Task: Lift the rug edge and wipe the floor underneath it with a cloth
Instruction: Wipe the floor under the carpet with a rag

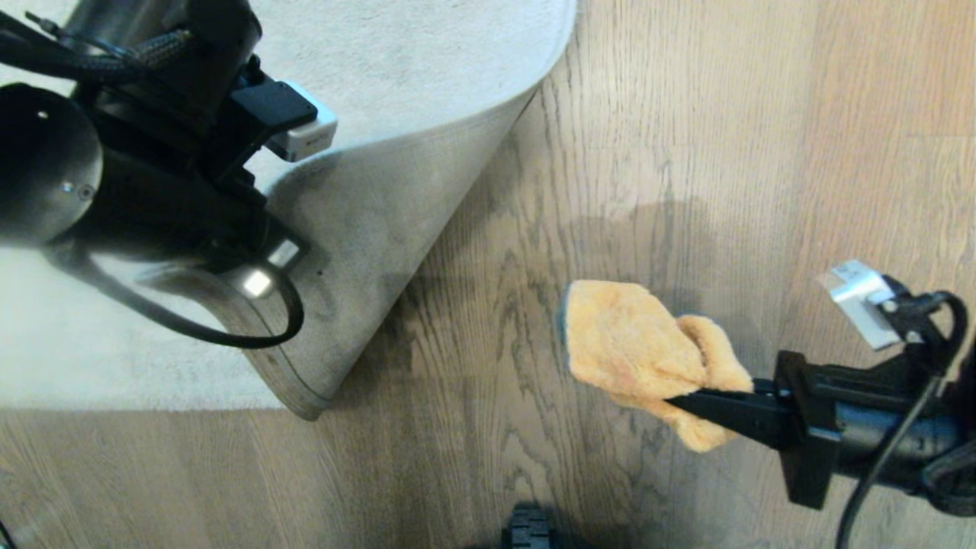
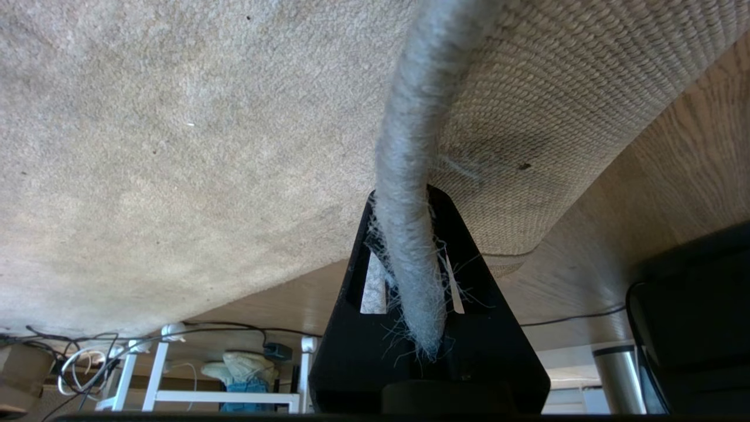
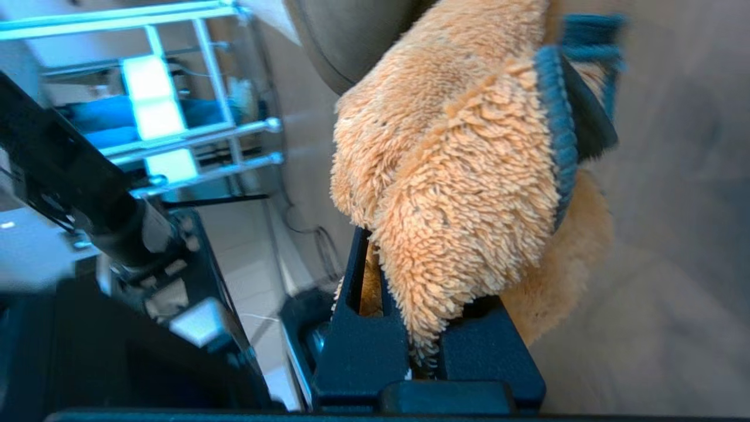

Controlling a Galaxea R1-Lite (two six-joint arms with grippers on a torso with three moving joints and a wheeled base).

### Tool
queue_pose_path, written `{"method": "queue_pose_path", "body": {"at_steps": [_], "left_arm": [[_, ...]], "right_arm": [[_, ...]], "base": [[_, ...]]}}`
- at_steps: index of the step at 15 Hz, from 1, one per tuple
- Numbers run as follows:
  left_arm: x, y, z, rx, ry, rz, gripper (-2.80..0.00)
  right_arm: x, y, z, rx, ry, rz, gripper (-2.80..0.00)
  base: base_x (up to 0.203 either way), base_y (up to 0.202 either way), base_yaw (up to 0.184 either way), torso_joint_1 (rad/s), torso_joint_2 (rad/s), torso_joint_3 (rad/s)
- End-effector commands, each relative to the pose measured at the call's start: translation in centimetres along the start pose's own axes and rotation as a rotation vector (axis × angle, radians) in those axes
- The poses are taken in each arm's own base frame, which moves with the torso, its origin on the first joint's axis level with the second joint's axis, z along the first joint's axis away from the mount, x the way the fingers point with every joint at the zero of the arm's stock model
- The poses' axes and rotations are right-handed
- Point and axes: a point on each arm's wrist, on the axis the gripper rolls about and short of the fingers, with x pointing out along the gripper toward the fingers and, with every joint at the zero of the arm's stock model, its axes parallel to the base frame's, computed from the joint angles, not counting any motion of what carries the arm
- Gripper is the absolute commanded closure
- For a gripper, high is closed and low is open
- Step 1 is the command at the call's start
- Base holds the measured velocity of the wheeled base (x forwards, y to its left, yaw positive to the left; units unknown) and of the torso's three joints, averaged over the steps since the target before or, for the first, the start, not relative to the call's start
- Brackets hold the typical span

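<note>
**A:** What fills the head view?

**B:** Brown-grey wood-grain plank flooring [image 1: 610, 152] covers most of it. A very large pale grey short-pile rug [image 1: 427, 69] takes up the ten o'clock part, and its lifted border, the rug edge [image 1: 358, 252], is folded up and over, so the fold runs from about one o'clock down to seven o'clock, ending in a corner near the frame's lower left.

**B:** The left wrist view shows the rug's beige woven backing [image 2: 556, 105] facing out where it is raised off the planks.

**A:** What holds it up?

**B:** The left gripper [image 2: 410, 275], black, at nine o'clock in the head view. Its jaws are nearly closed, pinching the frayed grey border of the rug between them.

**A:** And the other arm?

**B:** The right gripper [image 1: 705, 404] reaches in from four o'clock, pointing toward the centre. Its jaws are clamped almost together on a fluffy orange microfibre cloth with a blue trim [image 1: 640, 351], which bunches out past the fingertips.

**A:** Where is the cloth relative to the rug?

**B:** At about four o'clock from centre, over bare planks, well apart from the folded rug. Whether it touches the floor cannot be told.

**A:** Anything else?

**B:** White metal shelving [image 3: 193, 117] stands in the background of the right wrist view.
</note>
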Motion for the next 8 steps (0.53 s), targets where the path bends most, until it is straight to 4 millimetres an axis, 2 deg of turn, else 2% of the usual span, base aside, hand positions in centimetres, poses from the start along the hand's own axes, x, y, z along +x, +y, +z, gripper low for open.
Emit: {"method": "queue_pose_path", "body": {"at_steps": [1,4,6,8], "left_arm": [[0.1,-0.1,0.0,0.006,0.006,0.004,0.0],[0.0,0.2,0.1,-0.002,0.003,0.01,0.0],[0.0,0.2,0.0,-0.005,0.002,0.011,0.0],[0.0,0.3,0.0,-0.015,0.002,0.012,0.0]], "right_arm": [[4.6,0.1,-1.7,0.036,0.063,0.042,0.0],[9.1,2.8,-2.6,0.027,0.029,0.047,0.0],[10.5,4.7,-2.9,0.033,0.006,0.028,0.0],[11.0,6.1,-3.4,0.034,0.004,-0.001,0.0]], "base": [[0.0,0.0,0.0,0.0,0.0,0.0],[0.0,0.0,0.0,0.0,0.0,0.0],[0.0,0.0,0.0,0.0,0.0,0.0],[0.0,0.0,0.0,0.0,0.0,0.0]]}}
